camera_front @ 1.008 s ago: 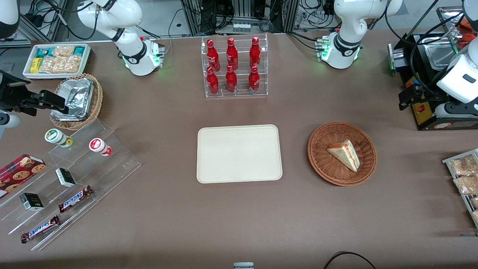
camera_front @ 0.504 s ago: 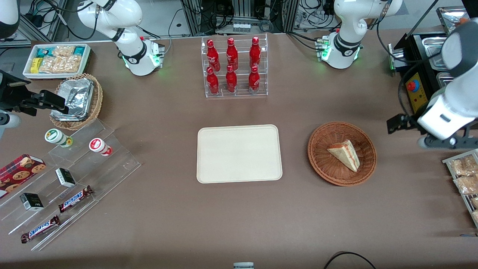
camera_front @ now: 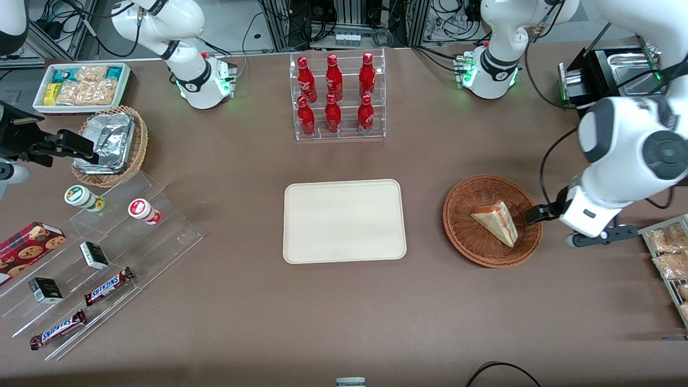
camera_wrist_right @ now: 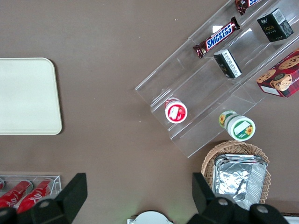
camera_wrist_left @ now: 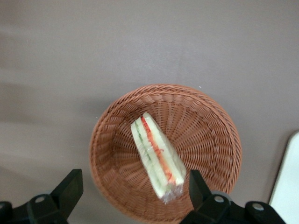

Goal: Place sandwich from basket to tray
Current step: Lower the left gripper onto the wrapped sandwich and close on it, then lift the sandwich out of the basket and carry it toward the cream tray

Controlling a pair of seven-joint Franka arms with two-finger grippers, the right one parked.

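The sandwich (camera_front: 497,221), a pale wedge with a red and green filling stripe, lies in the reddish-brown woven basket (camera_front: 465,194). The cream tray (camera_front: 344,220) sits flat beside the basket, toward the parked arm's end, with nothing on it. My gripper (camera_front: 539,215) hangs above the basket's rim on the working arm's side. In the left wrist view the gripper (camera_wrist_left: 133,191) is open wide. Its black fingers (camera_wrist_left: 69,187) straddle the sandwich (camera_wrist_left: 156,161) and the basket (camera_wrist_left: 210,122) from above, touching neither. A corner of the tray (camera_wrist_left: 289,186) shows there too.
A clear rack of red bottles (camera_front: 337,97) stands farther from the camera than the tray. A black machine (camera_front: 607,80) and a rack of snack packets (camera_front: 666,252) flank my arm. A stepped acrylic stand (camera_front: 107,252), foil basket (camera_front: 110,145) and white bin (camera_front: 80,86) lie toward the parked arm's end.
My arm has swung in from the black machine toward the basket, coming nearer the camera. The gripper now hangs at the basket's rim. Sandwich, basket and tray have not moved.
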